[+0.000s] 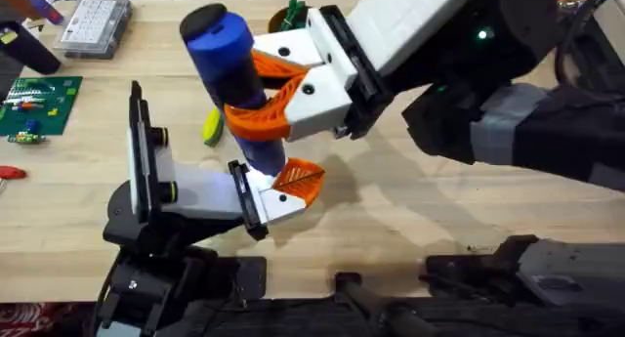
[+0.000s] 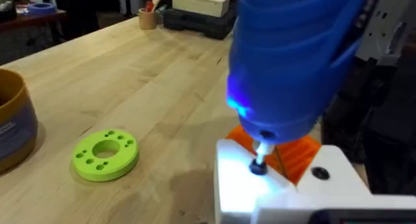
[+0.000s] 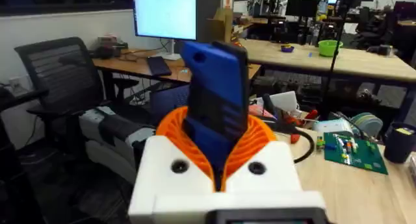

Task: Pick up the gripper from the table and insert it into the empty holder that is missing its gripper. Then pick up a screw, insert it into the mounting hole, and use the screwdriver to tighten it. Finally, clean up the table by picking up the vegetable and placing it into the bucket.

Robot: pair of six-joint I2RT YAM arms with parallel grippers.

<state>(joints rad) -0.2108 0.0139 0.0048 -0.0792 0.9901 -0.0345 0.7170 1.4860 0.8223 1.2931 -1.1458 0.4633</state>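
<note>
Two orange-padded fingers of your right gripper [image 1: 262, 95] are clamped on the blue screwdriver [image 1: 232, 68], gripping its barrel about midway, with the black cap up and toward the far side and the narrow tip pointing down at the holder [image 1: 266, 198]. In the right wrist view the screwdriver [image 3: 216, 107] stands between the curved pads [image 3: 261, 141], squeezed from both sides.

In the left wrist view the driver's bit [image 2: 260, 154] sits on a screw head in the white holder [image 2: 273, 185], lit by the tool's light, with the small orange gripper [image 2: 300, 156] seated just behind it. So the tool's long axis runs roughly straight down into the mounting hole, tilted a little toward the far side. That line is what the tightening depends on; keep the tip seated on the screw and the barrel from leaning further.

Your left gripper's fingers are shut. The left arm sits at the lower left, beside the holder.

The vegetable [image 1: 213, 127] lies on the table just left of the screwdriver, well clear of the tip. The bucket [image 2: 13, 123] stands at the table's edge in the left wrist view, beyond a green ring [image 2: 106, 154]. The left arm looks nearer the vegetable for the cleanup.
</note>
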